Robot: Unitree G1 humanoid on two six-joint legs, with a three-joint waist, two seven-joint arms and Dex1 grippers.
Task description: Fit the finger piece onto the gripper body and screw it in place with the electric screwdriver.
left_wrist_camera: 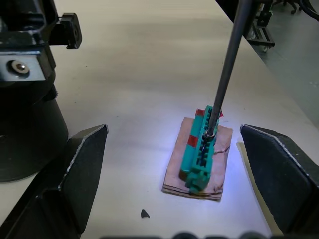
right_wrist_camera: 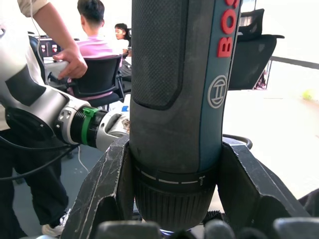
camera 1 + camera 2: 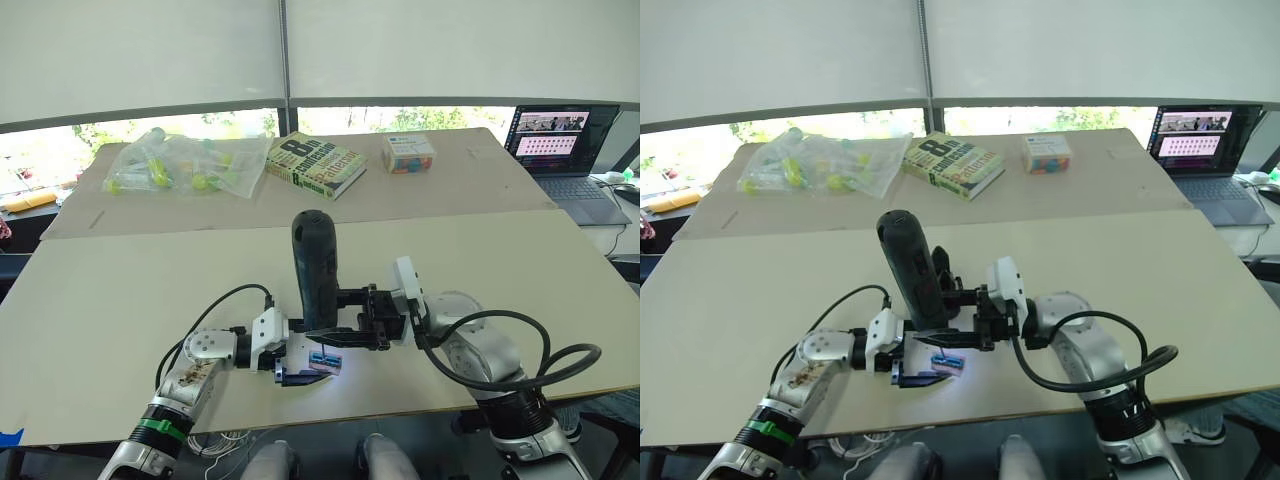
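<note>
The right gripper (image 2: 174,149) is clamped on the electric screwdriver (image 3: 315,270), one black finger pressed to each side of its lower barrel. It holds the tool nearly upright over the middle of the bench (image 3: 120,300), close to the near edge, with the rounded end topmost. The thin metal bit (image 1: 227,64) slants down, and its tip rests in the top of the small green-and-tan block (image 1: 202,154), which lies flat on the bench under a bright patch of light. The left gripper (image 1: 173,132) lies low at the near edge with its two fingers spread wide. One sits on each side of the block, clear of it, and they grip nothing. The gripper body (image 1: 27,124) stands on its rounded base on the bench just beside the block, on the side away from the near edge and behind the screwdriver. A small black fleck (image 1: 144,213) lies on the bench near the block, between the left gripper's fingers; it is too small to tell whether it is the finger piece. Along the far edge are a clear plastic bag (image 3: 185,163) of yellow-green items towards the left corner, a thick book (image 3: 315,163) in the middle, and a small box (image 3: 408,153) further right. An open laptop (image 3: 560,150) stands beyond the far right corner. The right wrist view also shows a seated person (image 2: 94,30) in the background and another person's hand (image 2: 75,62).
</note>
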